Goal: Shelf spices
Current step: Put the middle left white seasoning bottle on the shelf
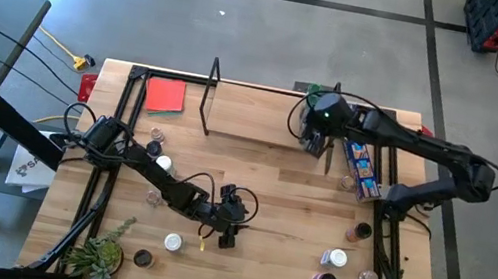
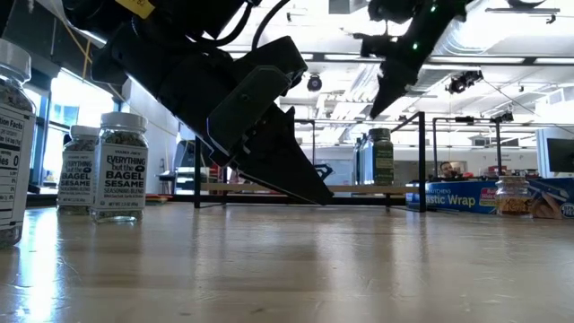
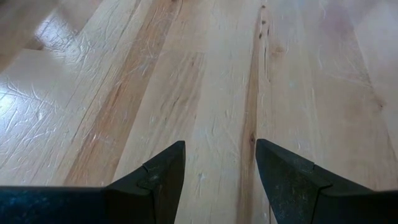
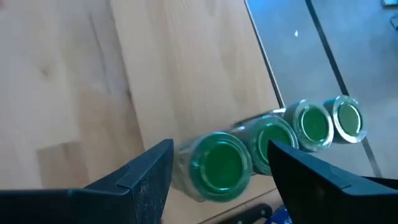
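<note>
The wooden table [image 1: 260, 192] is carrying the whole work area. The shelf [image 1: 253, 115], a narrow light-wood board between black wire uprights, is standing along the table's far edge.

The left arm is reaching from the left side toward the middle of the table. The left gripper [image 1: 230, 230] is pointing down at bare wood; in the left wrist view its fingers [image 3: 163, 180] are standing moderately apart with nothing between them, only plain tabletop ahead.

The right arm is stretching from the right side to the shelf's right end. The right gripper [image 1: 314, 142] is hanging above that end. In the right wrist view its fingers [image 4: 149, 174] are spread wide and are gripping nothing; a green-lidded jar [image 4: 217, 165] is showing in the gap below them, first in a row of four green lids on the shelf board.

A long blue box [image 1: 362, 167] is lying just beside the right gripper, toward the right edge. A red card [image 1: 165, 95] is lying at the shelf's left end. A small plant [image 1: 98, 254] is sitting at the near left corner.

Loose spice jars are standing apart on the table: a cluster near the right edge [image 1: 338, 260], a white-lidded jar [image 1: 172, 242] near the left gripper, and others by the left arm [image 1: 163, 162].

In the low view, two bagel-seasoning jars [image 2: 120, 167] are standing at left.
</note>
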Controlling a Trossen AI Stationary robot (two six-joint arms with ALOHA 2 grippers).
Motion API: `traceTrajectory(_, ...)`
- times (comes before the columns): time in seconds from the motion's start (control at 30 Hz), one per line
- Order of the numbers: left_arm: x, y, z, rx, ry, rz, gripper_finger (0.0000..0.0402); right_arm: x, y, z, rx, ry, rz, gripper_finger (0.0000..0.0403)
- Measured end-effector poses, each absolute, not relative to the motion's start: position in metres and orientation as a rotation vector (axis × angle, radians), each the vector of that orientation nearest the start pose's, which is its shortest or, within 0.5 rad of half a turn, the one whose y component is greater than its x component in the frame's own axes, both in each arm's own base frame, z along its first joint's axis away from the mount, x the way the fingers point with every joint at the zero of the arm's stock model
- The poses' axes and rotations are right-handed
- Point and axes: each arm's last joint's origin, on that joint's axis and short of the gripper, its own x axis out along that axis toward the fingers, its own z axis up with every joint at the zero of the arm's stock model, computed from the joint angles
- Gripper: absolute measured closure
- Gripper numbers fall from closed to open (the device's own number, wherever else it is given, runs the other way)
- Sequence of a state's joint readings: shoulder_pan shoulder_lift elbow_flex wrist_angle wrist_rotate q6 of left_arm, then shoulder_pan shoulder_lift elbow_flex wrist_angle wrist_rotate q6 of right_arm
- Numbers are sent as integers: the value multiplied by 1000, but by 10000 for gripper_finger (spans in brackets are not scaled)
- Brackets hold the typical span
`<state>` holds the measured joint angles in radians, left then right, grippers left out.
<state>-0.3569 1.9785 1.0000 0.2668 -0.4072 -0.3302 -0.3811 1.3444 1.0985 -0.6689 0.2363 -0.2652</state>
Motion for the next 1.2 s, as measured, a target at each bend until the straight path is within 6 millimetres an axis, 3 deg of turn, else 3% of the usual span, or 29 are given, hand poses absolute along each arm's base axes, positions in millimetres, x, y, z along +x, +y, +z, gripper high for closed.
traceTrajectory(0.13,363,-123,114,-54,641,156,211,252,-85,290,-160,951,-403,148)
traceTrajectory(0.37,358,-130,119,-30,622,196,211,269,-16,291,-170,873,-226,148)
traceTrajectory(0.5,348,-139,151,-15,565,210,211,271,21,291,-174,824,-222,148)
traceTrajectory(0.67,316,-144,208,6,524,224,211,273,60,290,-103,747,-224,148)
traceTrajectory(0.87,257,-145,263,17,551,203,211,288,97,277,-63,677,-161,148)
traceTrajectory(1.03,212,-139,274,-81,657,232,211,304,119,256,-92,664,-115,148)
traceTrajectory(1.2,199,-131,262,-235,704,362,209,323,135,238,-77,583,-125,148)
